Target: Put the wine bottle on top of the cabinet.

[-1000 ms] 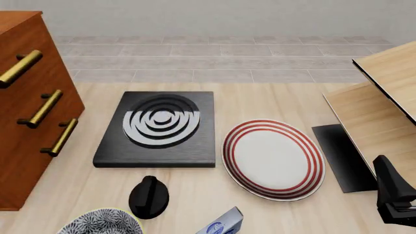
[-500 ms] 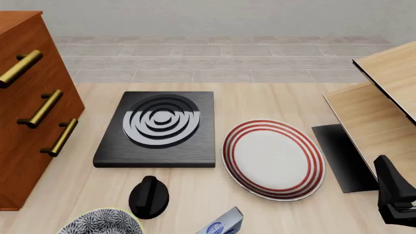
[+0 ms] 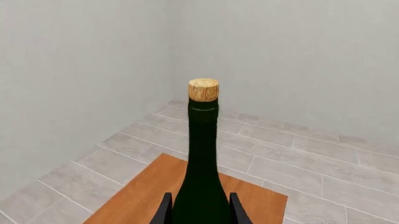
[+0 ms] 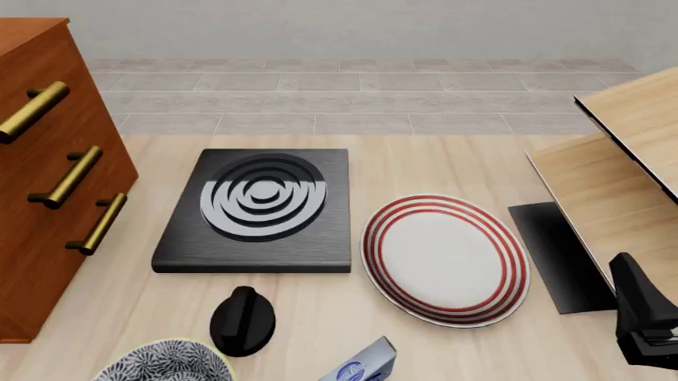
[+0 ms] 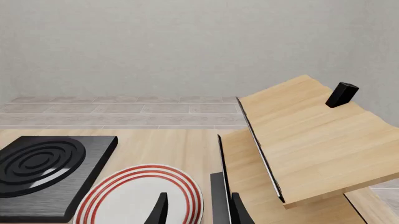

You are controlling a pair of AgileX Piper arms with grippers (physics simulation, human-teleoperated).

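Left gripper [image 3: 199, 213] raised high, 2 fingertips [image 3: 164, 210] clamped on the body of the wine bottle [image 3: 201, 172] — bottle upright, cork up, above the cabinet [image 3: 156, 191] top; contact with the wood hidden. Right gripper [image 5: 198, 212] low at 4 o'clock of the table [image 4: 424, 159], jaws slightly apart, holding nothing — pointing over the red-striped plate [image 4: 445, 258] and the light-wood shelf unit [image 4: 625, 175].

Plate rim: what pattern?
Concentric red rings around a plain white centre on the plate; clearest in the front view.
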